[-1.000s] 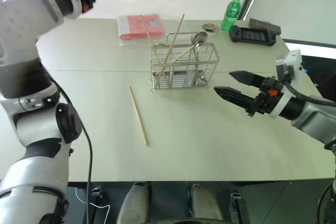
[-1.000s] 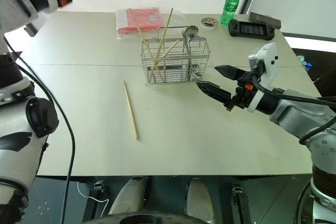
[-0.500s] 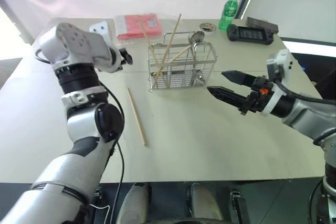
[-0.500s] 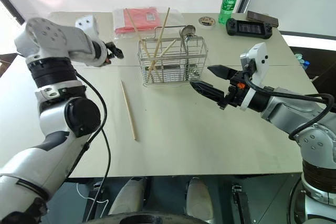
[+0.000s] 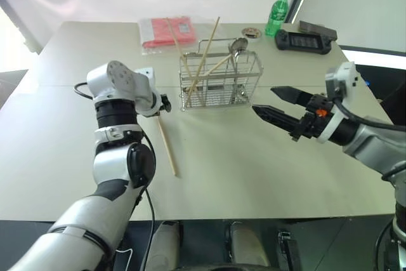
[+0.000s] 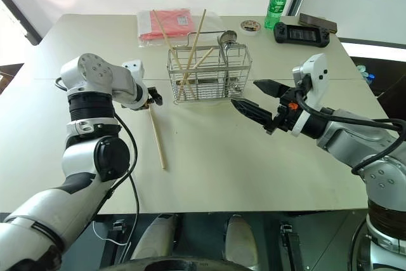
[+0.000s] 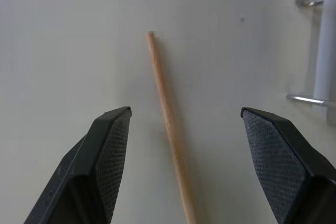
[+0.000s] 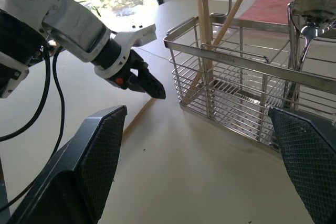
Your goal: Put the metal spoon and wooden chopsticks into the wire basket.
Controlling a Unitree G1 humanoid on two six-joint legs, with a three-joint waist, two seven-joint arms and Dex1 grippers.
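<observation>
Wooden chopsticks (image 6: 190,46), three by our count, stood leaning in the wire basket (image 6: 209,75), and the spoon (image 6: 228,39) stood in its right end, bowl up. One chopstick (image 6: 157,139) lay flat on the table (image 6: 209,157), just left of the basket; we judged it the only item left to load. We found the left gripper (image 6: 152,98) poised over that stick's far end, fingers spread to either side of it, not touching it in the wrist view. The right gripper (image 6: 257,98) hung wide open and empty beside the basket's right end. Open tabletop surrounded the stick, well clear of every table edge; the basket stood close.
</observation>
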